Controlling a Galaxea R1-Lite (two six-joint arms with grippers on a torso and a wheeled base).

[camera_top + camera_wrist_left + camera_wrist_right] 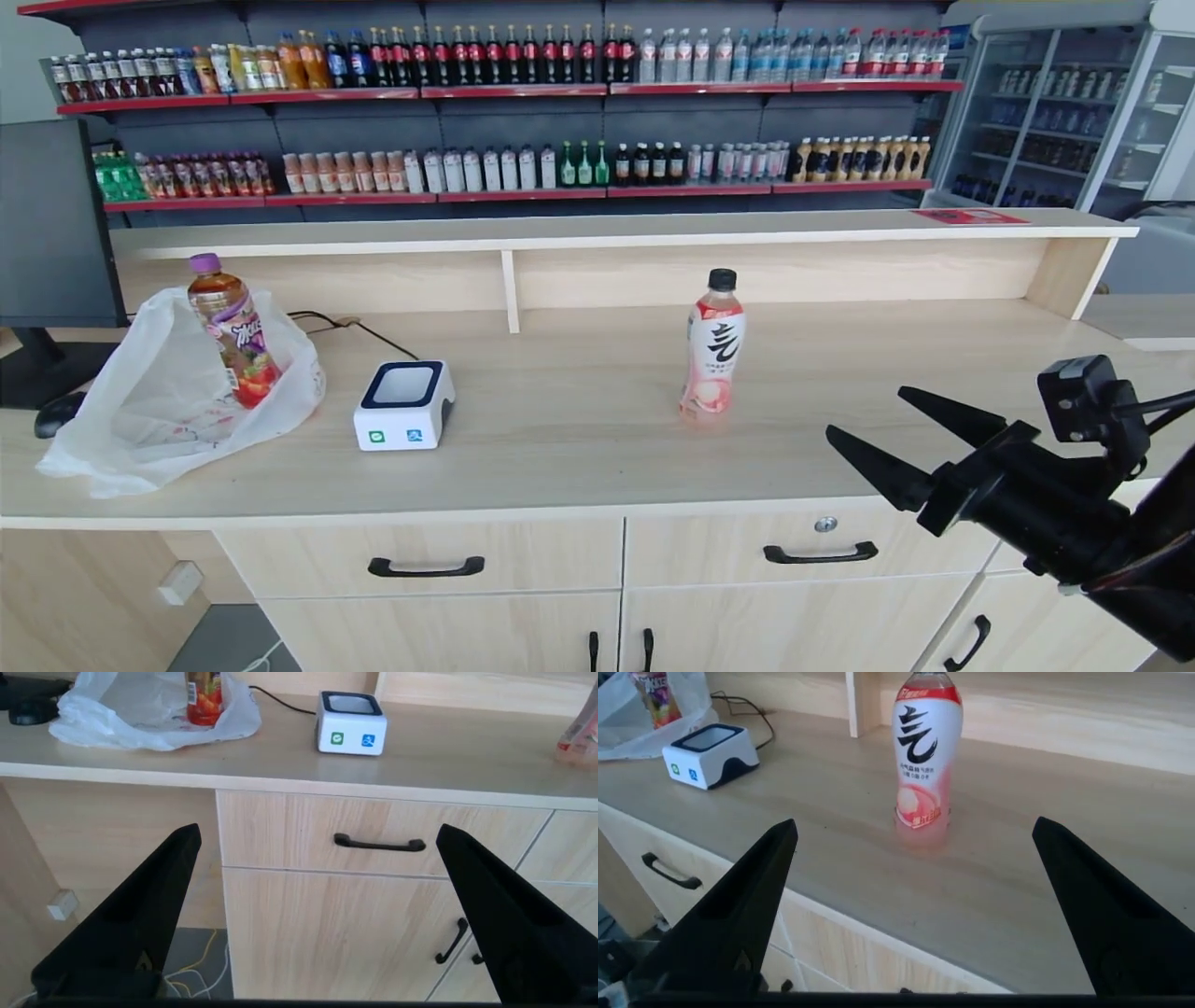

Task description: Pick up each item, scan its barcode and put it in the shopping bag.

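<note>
A pink bottle [712, 345] with a black cap is seen standing upright on the counter [579, 448], right of the middle and apart from everything else. The right gripper [864, 412] is held open, with its two black fingers [948, 411] spread wide and nothing between them. It is placed near the counter's front edge, to the right of the pink bottle and not touching it. In the right wrist view the bottle is framed between the spread fingers, farther off. A white scanner [404, 406] with a dark-rimmed top window is set left of the middle, and a black cable [359, 329] is laid behind it. The bag [140, 420], of thin white plastic, is spread at the counter's left end, near the scanner but apart from it. A tea bottle [229, 327] with a purple cap is leaned inside it, its upper half showing above the plastic. The left gripper [318, 831] is also held open and empty, higher than the counter top, and in the left wrist view a black drawer handle [379, 844] is seen between its fingers. Shelves [504, 91] of drinks are lined along the wall behind.
</note>
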